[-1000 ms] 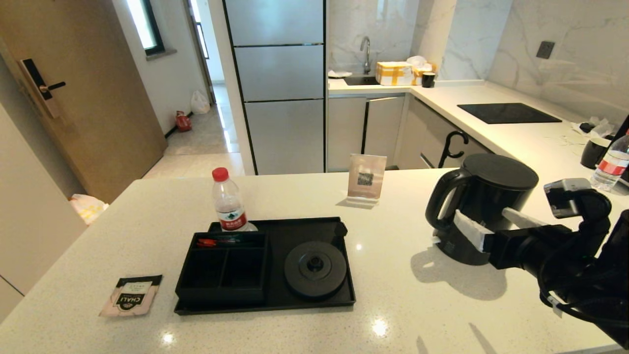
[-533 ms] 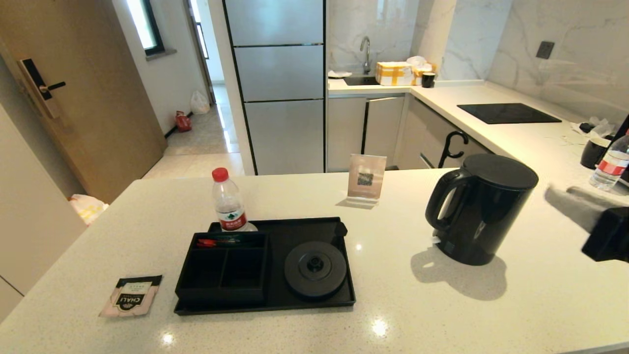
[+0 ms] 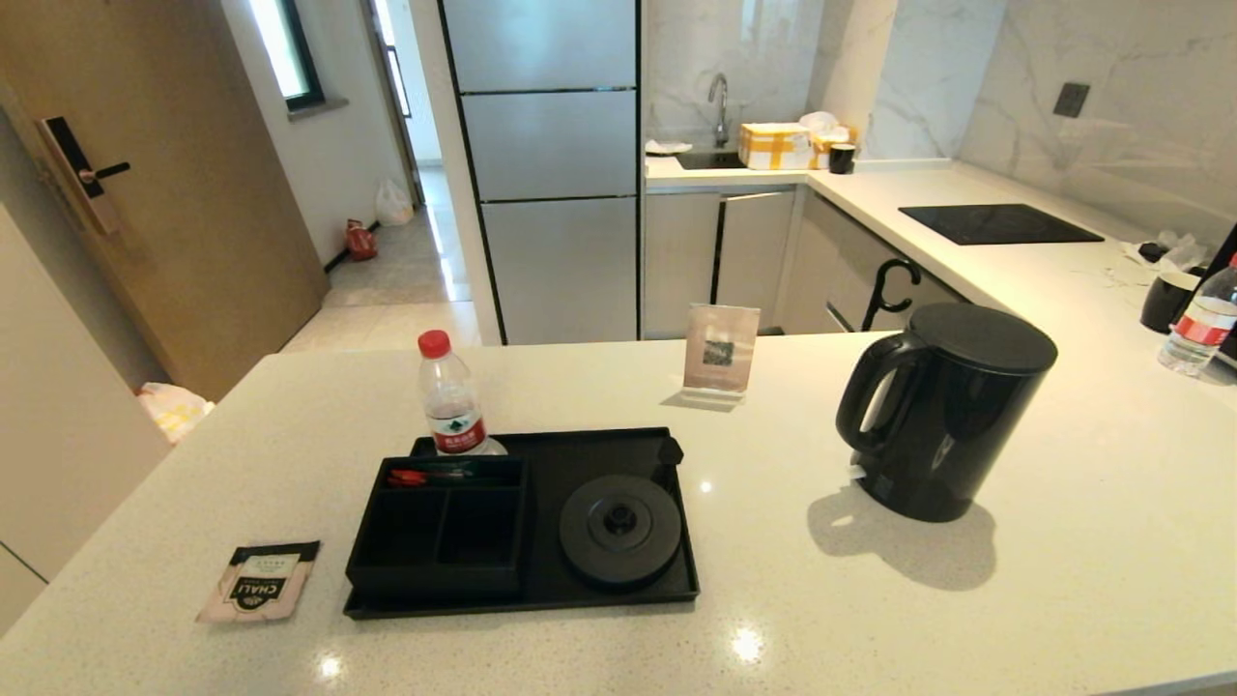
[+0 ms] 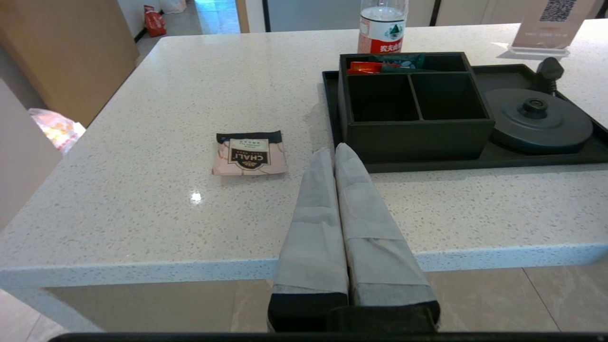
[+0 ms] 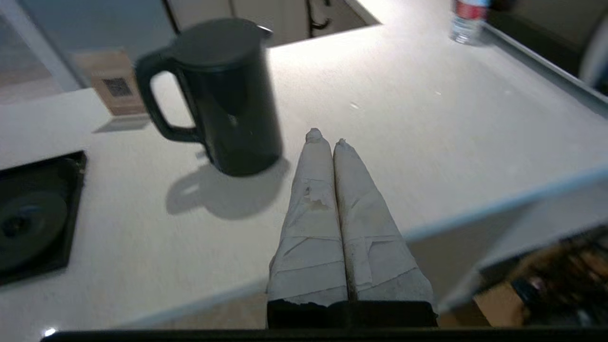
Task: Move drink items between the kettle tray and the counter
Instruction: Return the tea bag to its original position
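The black kettle [image 3: 942, 411] stands upright on the beige counter [image 3: 1063, 541], right of the black kettle tray [image 3: 667, 580], its handle toward the tray. The round kettle base [image 3: 619, 530] on the tray is bare, and beside it sits the divided compartment box [image 3: 440, 527]. The CHALI tea sachet [image 3: 258, 580] lies flat on the counter left of the tray. Neither arm shows in the head view. My right gripper [image 5: 325, 137] is shut and empty, hanging off the counter's front edge, apart from the kettle [image 5: 218, 95]. My left gripper [image 4: 332, 151] is shut and empty, near the sachet [image 4: 249, 153].
A red-capped water bottle [image 3: 450, 398] stands at the tray's back left corner. A QR-code sign [image 3: 720, 350] stands behind the tray. A second bottle [image 3: 1198, 324] and a black cup [image 3: 1165, 300] sit at the far right; the black cooktop [image 3: 1000, 222] is beyond.
My right arm has drawn back from the kettle to the right and left the head view. The kettle stays standing on the counter where it was.
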Robot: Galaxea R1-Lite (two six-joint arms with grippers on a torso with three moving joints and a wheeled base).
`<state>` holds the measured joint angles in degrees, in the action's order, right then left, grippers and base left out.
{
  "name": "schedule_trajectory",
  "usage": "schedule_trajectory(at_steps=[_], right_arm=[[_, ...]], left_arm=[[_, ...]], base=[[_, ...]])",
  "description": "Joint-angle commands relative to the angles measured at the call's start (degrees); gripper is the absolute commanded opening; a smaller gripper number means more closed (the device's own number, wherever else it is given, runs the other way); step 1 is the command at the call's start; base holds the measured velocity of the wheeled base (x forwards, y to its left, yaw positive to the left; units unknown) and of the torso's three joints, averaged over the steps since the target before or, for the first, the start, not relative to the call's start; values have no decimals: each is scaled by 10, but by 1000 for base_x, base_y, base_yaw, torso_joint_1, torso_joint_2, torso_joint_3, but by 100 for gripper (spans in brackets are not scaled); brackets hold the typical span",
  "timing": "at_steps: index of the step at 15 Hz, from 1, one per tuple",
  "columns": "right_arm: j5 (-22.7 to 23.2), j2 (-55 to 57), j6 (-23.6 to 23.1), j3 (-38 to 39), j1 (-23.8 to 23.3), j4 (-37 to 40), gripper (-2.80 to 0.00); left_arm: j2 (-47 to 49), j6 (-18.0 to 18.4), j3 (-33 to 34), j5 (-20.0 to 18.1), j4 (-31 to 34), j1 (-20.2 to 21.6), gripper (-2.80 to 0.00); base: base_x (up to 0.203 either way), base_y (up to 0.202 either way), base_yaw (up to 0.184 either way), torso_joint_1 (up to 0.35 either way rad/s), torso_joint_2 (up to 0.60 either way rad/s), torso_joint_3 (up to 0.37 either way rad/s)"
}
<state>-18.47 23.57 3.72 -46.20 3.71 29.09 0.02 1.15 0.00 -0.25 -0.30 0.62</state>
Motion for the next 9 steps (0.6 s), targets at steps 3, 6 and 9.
schedule_trajectory(at_steps=[3,6,9], right_arm=[[49,-176,-1,-37,-44,163,-280],[174,-239,31,26,-43,113,-280],[201,-237,48,179,-43,-41,-280]], left_arm=[[0,1,1,0,0,1,-280],[0,0,0,0,0,1,-280],[-1,1,0,0,0,1,-280]], base=[[0,0,0,0,0,0],[0,0,0,0,0,0],[0,0,0,0,0,0]])
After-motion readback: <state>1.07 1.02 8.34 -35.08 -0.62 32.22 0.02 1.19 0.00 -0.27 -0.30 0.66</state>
